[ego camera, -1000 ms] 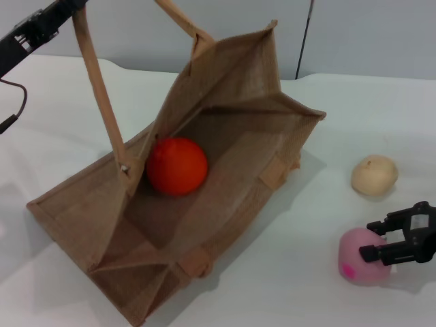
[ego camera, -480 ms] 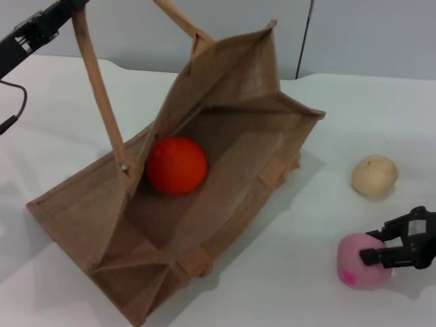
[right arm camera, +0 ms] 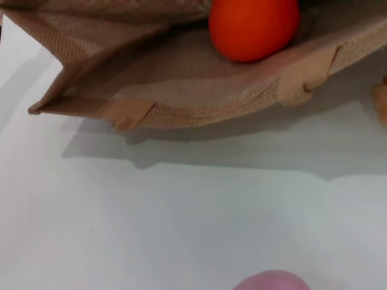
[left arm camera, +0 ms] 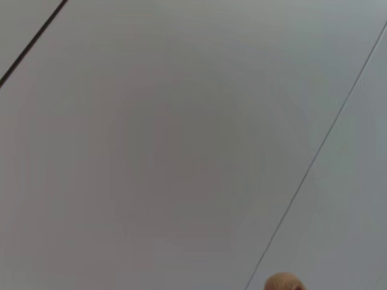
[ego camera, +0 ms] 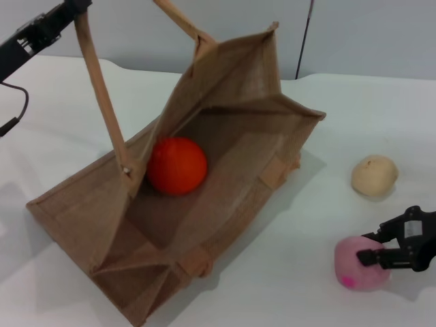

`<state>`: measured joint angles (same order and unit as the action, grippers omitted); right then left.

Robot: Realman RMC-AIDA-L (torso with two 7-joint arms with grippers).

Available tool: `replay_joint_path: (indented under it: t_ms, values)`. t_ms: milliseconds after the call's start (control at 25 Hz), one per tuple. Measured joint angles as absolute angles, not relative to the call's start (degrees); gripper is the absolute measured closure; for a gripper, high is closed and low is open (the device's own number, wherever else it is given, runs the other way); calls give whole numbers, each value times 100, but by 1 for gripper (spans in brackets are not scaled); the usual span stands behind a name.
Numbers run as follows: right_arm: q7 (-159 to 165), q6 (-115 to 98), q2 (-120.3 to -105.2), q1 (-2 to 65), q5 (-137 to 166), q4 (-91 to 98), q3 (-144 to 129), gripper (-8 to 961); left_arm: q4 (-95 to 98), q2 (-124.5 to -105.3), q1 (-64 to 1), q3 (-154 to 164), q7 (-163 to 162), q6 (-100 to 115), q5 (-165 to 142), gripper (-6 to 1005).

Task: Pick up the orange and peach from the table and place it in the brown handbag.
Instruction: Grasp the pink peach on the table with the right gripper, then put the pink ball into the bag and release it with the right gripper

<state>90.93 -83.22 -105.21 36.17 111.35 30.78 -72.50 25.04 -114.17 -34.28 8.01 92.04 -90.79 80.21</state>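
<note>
The brown handbag (ego camera: 235, 116) lies tilted open on the white table, and its mouth faces me. The orange (ego camera: 177, 165) rests inside it and also shows in the right wrist view (right arm camera: 254, 27). At the top left, my left gripper (ego camera: 68, 10) is shut on one long handle (ego camera: 102, 88) and holds it up. The peach (ego camera: 353, 267) sits on the table at the lower right, pale pink with a magenta spot. My right gripper (ego camera: 371, 247) is at the peach's right side, open, with its dark fingers over the fruit. The peach (right arm camera: 272, 281) just shows in the right wrist view.
A beige round fruit (ego camera: 374, 175) lies on the table behind the peach, right of the bag. White table surface (ego camera: 286, 272) separates the bag's near edge from the peach. The left wrist view shows only a grey wall and a tan scrap (left arm camera: 284, 283).
My right gripper is still at the peach and its fingers stand closer together. The peach has shifted slightly left. The bag, the orange and the left arm have stayed put.
</note>
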Motion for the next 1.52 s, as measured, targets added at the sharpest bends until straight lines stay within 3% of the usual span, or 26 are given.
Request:
replay_joint_path:
  t_ms: [360,480,960,1520]
  values:
    - [8687,-8881,-10537,3548,11124,3436,-6430,651,2505,-11417,-3494,800,9183,-9083,7933,879]
    - [8576,-9079,-10619,3551,11121,3668,-6146,654,2505,-11420,-3547,804,9179,-9115,7906,879]
    - [8105,-8801,-11500,4344,11135,4192,-5985,660,2426,-11464,-3890,809,9166,-9174,7553,880]
    - [8060,-6716,-11639,5338,10814,2970,-6985,667,2363,-11470,-4154,809,9155,-9451,7489,879]
